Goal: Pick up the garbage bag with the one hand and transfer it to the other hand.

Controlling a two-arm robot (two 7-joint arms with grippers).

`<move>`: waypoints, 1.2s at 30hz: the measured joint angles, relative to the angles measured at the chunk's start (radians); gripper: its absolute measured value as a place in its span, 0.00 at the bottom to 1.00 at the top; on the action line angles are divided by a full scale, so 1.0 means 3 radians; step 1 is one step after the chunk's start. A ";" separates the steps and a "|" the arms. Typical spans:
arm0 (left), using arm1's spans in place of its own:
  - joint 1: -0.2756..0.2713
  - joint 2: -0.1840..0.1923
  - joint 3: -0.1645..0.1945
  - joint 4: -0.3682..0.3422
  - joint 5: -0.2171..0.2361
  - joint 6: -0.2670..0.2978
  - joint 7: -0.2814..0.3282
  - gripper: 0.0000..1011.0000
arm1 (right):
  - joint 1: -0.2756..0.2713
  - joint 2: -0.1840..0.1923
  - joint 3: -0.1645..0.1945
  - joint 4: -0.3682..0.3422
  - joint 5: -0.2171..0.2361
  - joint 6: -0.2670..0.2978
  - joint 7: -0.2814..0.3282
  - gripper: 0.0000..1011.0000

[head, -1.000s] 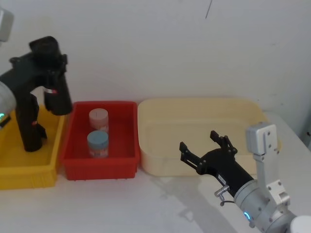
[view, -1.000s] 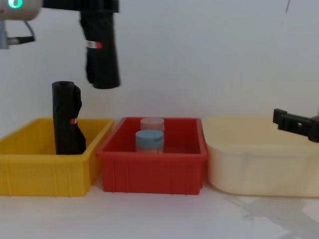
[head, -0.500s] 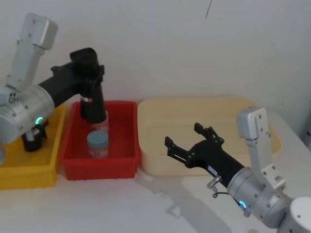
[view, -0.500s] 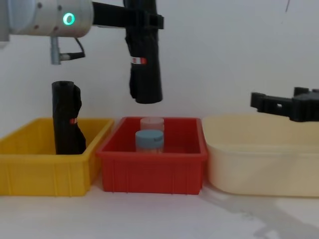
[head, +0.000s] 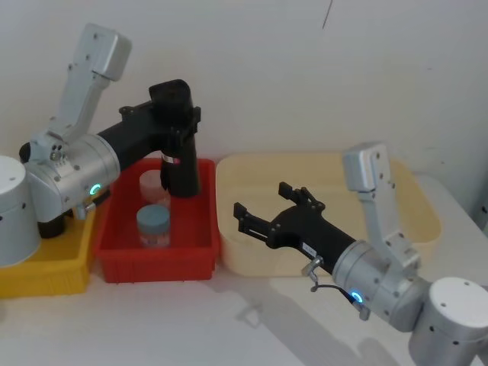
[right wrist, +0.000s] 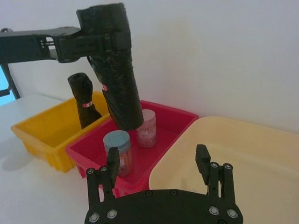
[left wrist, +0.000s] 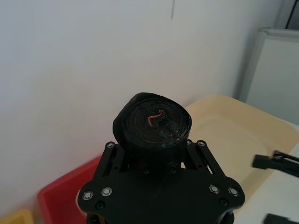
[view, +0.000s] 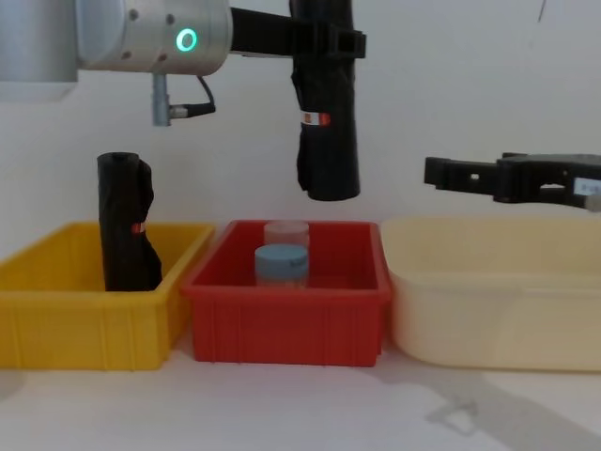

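Left pincer (view: 324,42), on the arm with the green ring (view: 188,40), is clamped on the bag (view: 329,141) near its upper end, one finger on each side. That arm reaches in from the left at the top of the chest view. The bag hangs roughly upright in the air, and its red-and-white label (view: 316,119) sits a little below the grip. Its lower end is over the red bin (view: 282,324), above the two jars and clear of them. In the left wrist view the rolled top of the bag (left wrist: 152,123) sticks up between the fingers of the left pincer (left wrist: 154,161).

Inside the red bin a blue-lidded jar (view: 282,266) stands in front of a pink one (view: 286,232). To the left is a yellow bin (view: 84,329) holding a slimmer black roll (view: 127,235), which stands upright near the bin's right side.

On the other side, the right pincer (view: 470,174) is open, with its fingers spread wide and nothing between them. It hovers over the left part of the cream tub (view: 488,319) and points toward the bag at about the height of the bag's lower end, with a clear gap between them. From the head view, the right pincer (head: 261,202) lies above the tub's near-left corner. All three containers rest on the white tabletop (view: 282,404).
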 joint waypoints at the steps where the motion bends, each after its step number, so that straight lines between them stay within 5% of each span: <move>1: -0.0009 -0.0007 0.0015 0.0004 -0.0006 0.0000 -0.0009 0.43 | 0.0037 -0.0013 -0.0022 0.0039 -0.0007 0.0011 -0.0001 0.99; 36: -0.0085 -0.0119 0.0267 0.0088 -0.0118 0.0040 -0.0090 0.43 | 0.0476 -0.0302 -0.0226 0.0494 -0.0146 0.0060 0.0021 0.99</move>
